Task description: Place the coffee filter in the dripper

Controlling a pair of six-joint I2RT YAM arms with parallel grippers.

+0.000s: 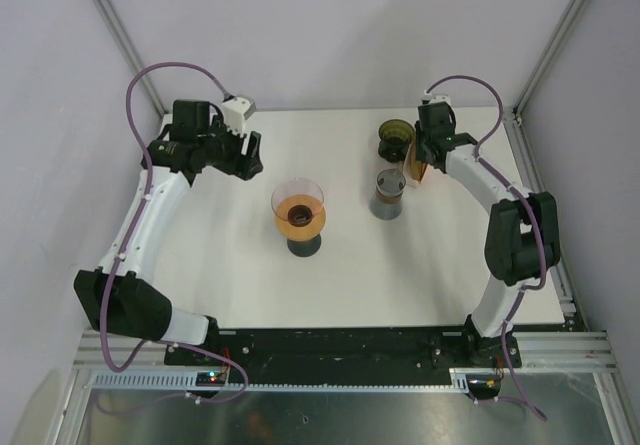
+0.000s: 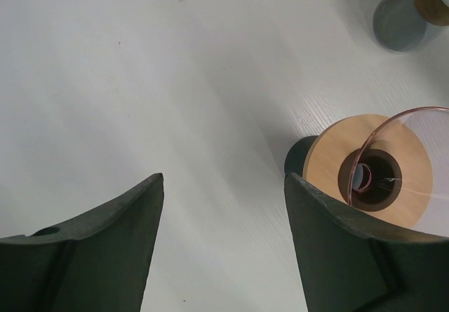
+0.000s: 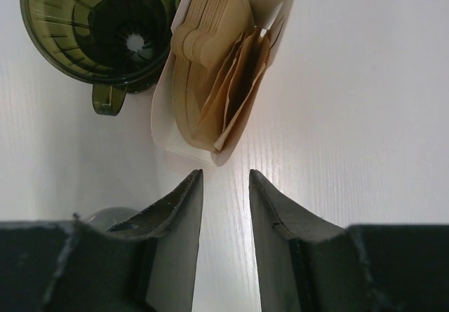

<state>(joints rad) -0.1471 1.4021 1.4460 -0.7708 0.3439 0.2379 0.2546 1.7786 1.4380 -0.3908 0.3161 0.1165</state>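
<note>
The right pincer (image 3: 224, 179) is narrowly parted and empty, its tips just short of the coffee filter stack (image 3: 217, 80). The left pincer (image 2: 223, 186) hangs wide open over the desk (image 2: 140, 59).

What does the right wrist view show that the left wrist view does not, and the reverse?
Only the right wrist view shows the green dripper and the stack of brown paper filters in a white holder. Only the left wrist view shows the glass cone on its wooden ring. Both show the white table.
</note>
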